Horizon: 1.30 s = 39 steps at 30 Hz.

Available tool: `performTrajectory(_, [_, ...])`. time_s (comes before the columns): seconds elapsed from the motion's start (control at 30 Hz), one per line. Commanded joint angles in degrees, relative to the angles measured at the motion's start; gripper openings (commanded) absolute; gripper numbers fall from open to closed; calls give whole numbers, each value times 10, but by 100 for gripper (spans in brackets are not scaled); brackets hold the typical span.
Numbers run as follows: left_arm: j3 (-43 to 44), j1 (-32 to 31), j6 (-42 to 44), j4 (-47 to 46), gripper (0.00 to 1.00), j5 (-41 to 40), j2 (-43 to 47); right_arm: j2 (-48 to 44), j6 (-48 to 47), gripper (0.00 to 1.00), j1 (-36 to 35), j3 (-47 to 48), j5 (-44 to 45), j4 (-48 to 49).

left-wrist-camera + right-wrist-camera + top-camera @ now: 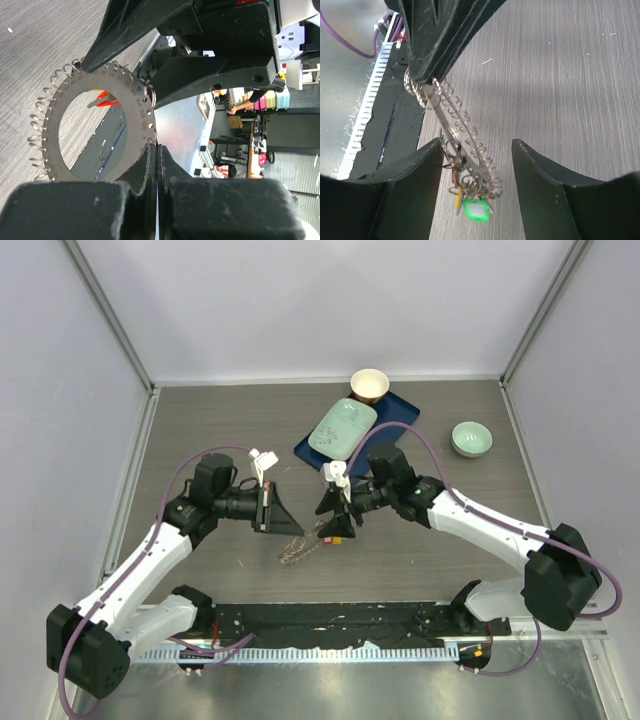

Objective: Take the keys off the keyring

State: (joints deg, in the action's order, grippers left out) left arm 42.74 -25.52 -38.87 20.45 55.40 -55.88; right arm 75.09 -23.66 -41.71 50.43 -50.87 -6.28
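Observation:
The keyring (130,107) is a flat grey metal ring fringed with small silvery loops. My left gripper (157,146) is shut on its rim and holds it above the table (200,430). In the right wrist view the keyring (441,119) hangs edge-on from the left gripper's fingers (427,45). The green key (477,210) and a red key (453,172) dangle at its low end. My right gripper (476,145) is open, its jaws on either side of that low end. In the top view the keyring (298,546) hangs between the left gripper (290,523) and the right gripper (338,512).
A blue tray (400,410) at the back holds a pale green dish (342,427). A tan cup (370,385) stands behind it and a pale green bowl (471,438) to its right. A black strip (330,620) runs along the near edge.

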Motion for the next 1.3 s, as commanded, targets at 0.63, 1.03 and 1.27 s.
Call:
performTrajectory(0.63, [160, -3, 205, 129, 96, -115, -18, -59, 60, 1, -21, 125, 39, -98])
performTrajectory(1.03, [130, -39, 384, 113, 87, -88, 23, -41, 70, 1, -21, 205, 27, -168])
performTrajectory(1.27, [133, -39, 373, 108, 18, -26, -35, -42, 95, 1, -22, 203, 29, -165])
